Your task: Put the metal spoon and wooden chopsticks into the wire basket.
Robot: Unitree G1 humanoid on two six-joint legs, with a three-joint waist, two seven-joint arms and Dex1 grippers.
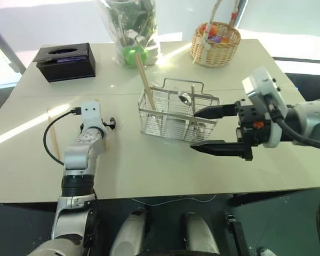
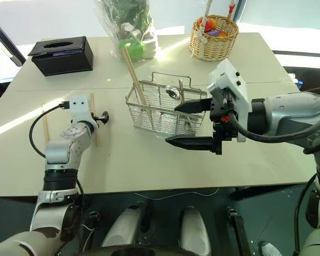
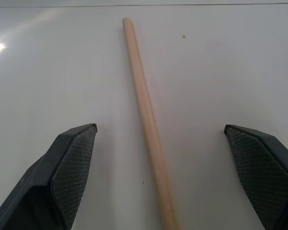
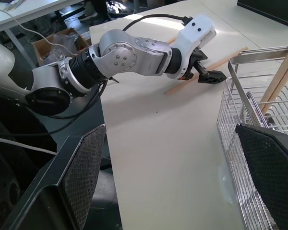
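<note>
On the pale, smooth worktop (image 1: 165, 165), near its middle: wire basket (image 1: 177, 114), rectangular, silver mesh with see-through sides and a thin wire loop handle. Contents: two wooden chopsticks, side by side, straight, pale tan, standing on a slant at the basket's left end, their upper ends leaning toward the far side and rising well above the rim; metal spoon (image 1: 188, 100), shiny, bowl uppermost at rim level, thin handle running down inside.

Left of the basket, well apart from it: third wooden chopstick (image 3: 148, 125), lying flat on the worktop, long axis running roughly from the near edge toward the far edge. A further thin tan stick (image 2: 45, 129) lies flat beyond it, nearer the left edge, on a similar line.

Left end effector (image 3: 161, 177): black fingers with cross-hatched pads, spread wide, low over the flat chopstick, one finger to each side of it and neither touching it in the wrist view. Nothing held.

Right end effector (image 1: 209, 129): black fingers spread wide, pointing toward the robot's left, raised just in front of the basket's right end. Nothing held.

Far side of the worktop: black rectangular tissue box (image 1: 65, 61) with an oval slot on top; clear plastic wrap holding green plants (image 1: 130, 29); round woven wicker basket (image 1: 215, 44) with an upright handle, coloured items inside, too small to identify.
</note>
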